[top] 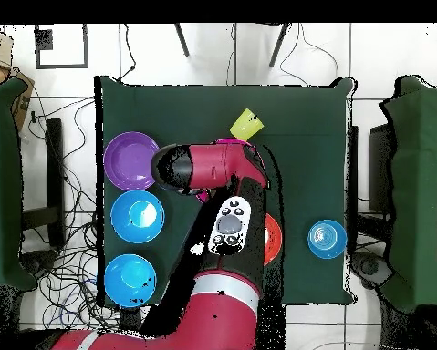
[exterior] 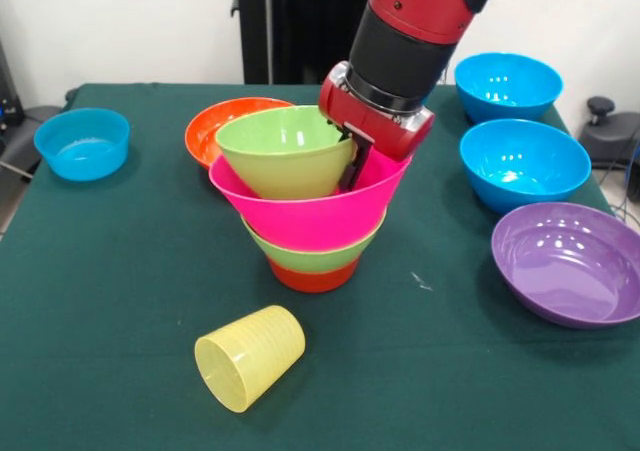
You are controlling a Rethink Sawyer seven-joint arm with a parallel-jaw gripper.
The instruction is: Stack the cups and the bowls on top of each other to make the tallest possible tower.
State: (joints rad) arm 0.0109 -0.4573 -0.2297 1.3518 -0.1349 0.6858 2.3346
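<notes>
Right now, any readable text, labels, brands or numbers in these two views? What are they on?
None readable.
Bowls, such as the purple bowl and the pink bowl: plain, no print.
Yellow cup: only ribs, no lettering.
Arm's button pad: small marks, too small to read.
Green tablecloth: no markings.
</notes>
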